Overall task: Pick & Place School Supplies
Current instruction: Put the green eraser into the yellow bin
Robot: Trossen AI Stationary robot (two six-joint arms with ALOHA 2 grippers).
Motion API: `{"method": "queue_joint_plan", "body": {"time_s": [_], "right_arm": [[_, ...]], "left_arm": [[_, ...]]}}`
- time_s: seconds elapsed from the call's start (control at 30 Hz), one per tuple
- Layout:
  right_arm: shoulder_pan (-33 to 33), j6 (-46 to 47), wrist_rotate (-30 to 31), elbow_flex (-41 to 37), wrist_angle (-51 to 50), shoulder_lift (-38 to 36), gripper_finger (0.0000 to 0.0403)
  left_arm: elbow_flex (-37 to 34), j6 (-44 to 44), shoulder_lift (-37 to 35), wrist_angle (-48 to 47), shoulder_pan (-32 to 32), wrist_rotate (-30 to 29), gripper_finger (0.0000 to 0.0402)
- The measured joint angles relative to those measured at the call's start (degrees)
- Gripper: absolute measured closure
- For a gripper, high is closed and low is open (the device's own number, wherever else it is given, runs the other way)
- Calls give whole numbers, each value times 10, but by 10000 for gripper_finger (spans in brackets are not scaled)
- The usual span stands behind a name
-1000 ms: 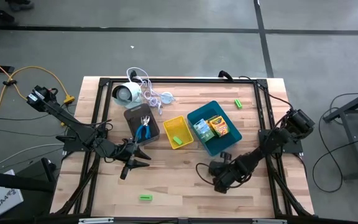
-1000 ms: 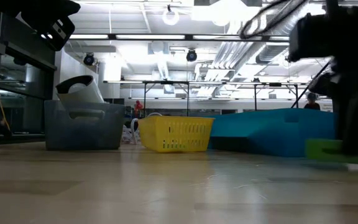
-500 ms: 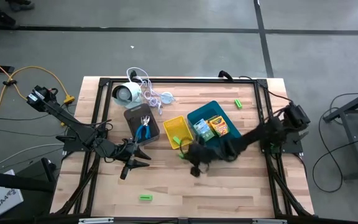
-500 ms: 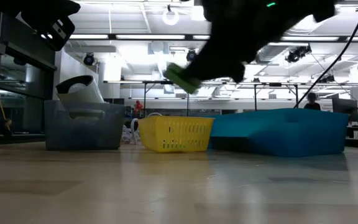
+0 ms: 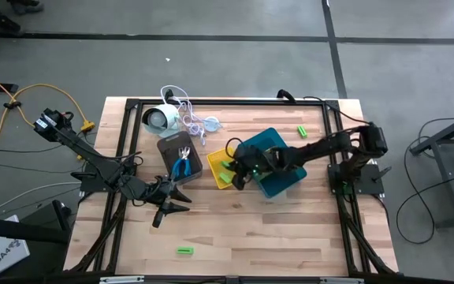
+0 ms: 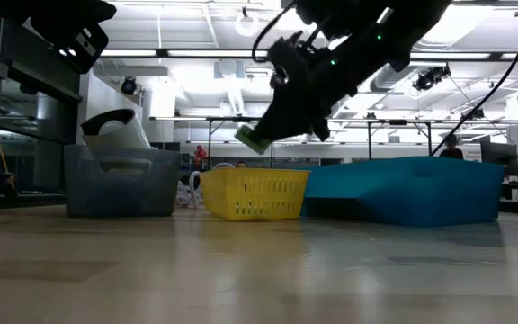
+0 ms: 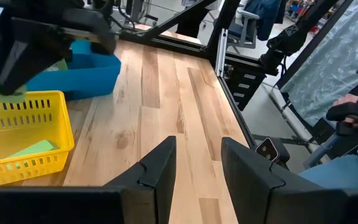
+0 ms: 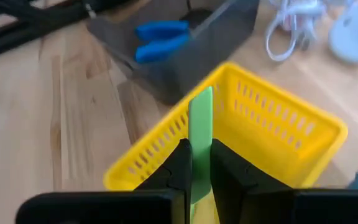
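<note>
right gripper: clenched on green block, now carried from near-right table to above yellow tray | drop is likely next | left gripper: released, waiting left | another block near edge

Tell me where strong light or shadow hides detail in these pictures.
Low view: bright ceiling lamps behind leave the right gripper a dark silhouette; only its small bright-green block shows colour. High view: even light on the wooden table, faint shadows.
</note>
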Motion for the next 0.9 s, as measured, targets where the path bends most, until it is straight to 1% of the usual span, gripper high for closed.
{"method": "queue_joint_plan", "body": {"time_s": [0.13, 0.23, 0.37, 0.53, 0.63, 0.7, 0.77, 0.83, 0.9], "right_arm": [[-13, 7, -34, 0, -32, 0, 366], [-13, 6, -45, 0, -35, 0, 353], [-11, 6, -48, 0, -32, 0, 333], [-12, 6, -38, 0, -32, 0, 310], [-11, 6, -36, 0, -30, 0, 298], [-11, 5, -36, 0, -21, 0, 292], [-11, 2, -41, 0, -6, 0, 287], [-10, 0, -61, 0, 16, 0, 285], [-8, 0, -82, 0, 42, 0, 285]], "left_arm": [[0, 0, 0, 0, 0, 0, 277], [0, 0, 0, 0, 0, 0, 277], [0, 0, 0, 0, 0, 0, 277], [0, -31, 0, 0, 0, 0, 277], [0, -33, 0, 0, 0, 0, 277], [0, -16, 0, 0, 0, 4, 277], [0, 32, 0, 1, 0, 16, 277], [0, 65, 0, 13, -1, 41, 277], [0, 70, 0, 37, -7, 64, 277]]}}
